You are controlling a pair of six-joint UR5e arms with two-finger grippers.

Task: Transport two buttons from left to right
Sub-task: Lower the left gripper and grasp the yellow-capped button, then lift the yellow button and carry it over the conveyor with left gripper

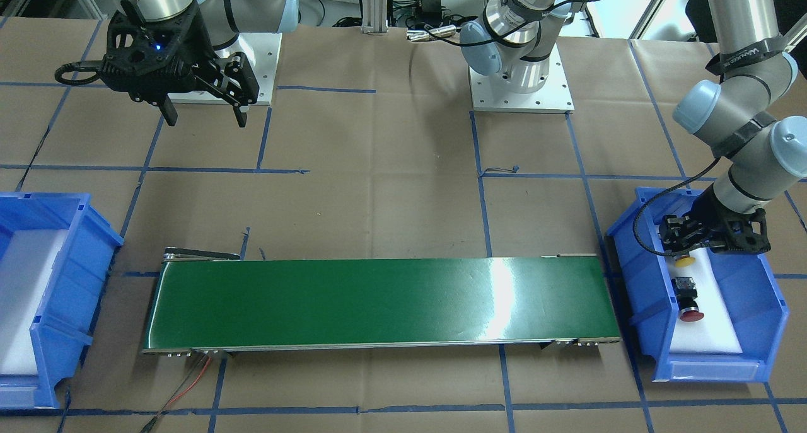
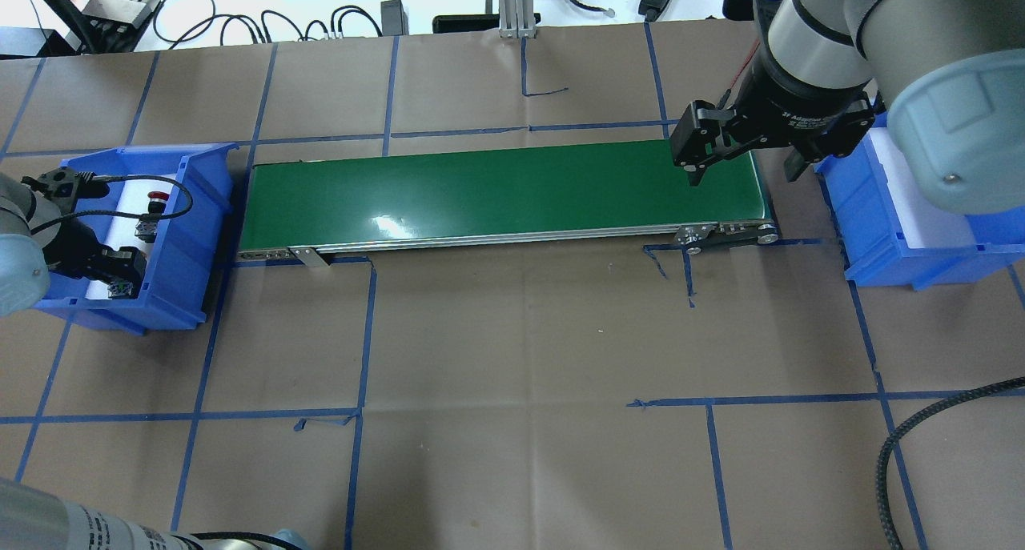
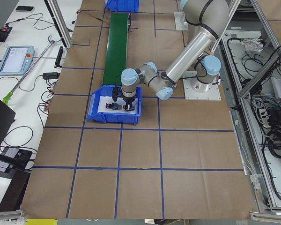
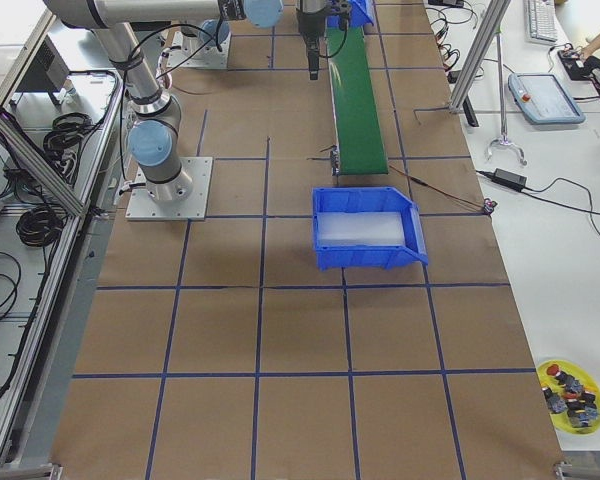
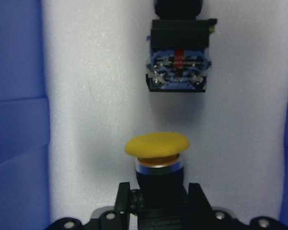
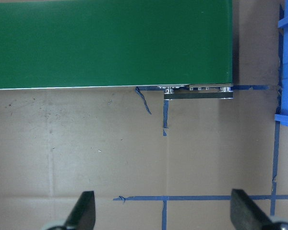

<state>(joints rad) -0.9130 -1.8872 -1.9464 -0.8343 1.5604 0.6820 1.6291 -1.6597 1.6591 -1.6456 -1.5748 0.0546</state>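
The yellow button [image 5: 157, 146] lies on white foam in the left blue bin [image 1: 772, 294], its black body between my left gripper's fingers. My left gripper [image 5: 158, 191] is down in the bin and shut on it; the front-facing view shows the gripper [image 1: 679, 244] with the yellow cap [image 1: 683, 257] poking out. The red button [image 1: 690, 304] lies just beyond it on the foam, free, also in the left wrist view [image 5: 177, 72]. My right gripper [image 2: 745, 172] hangs open and empty above the table beside the right end of the green conveyor belt [image 2: 496, 190].
The right blue bin [image 2: 881, 222] with a white foam floor stands just past the belt's right end, holding nothing that I can see. The belt [image 1: 378, 300] runs between the two bins. Blue tape lines cross the brown table.
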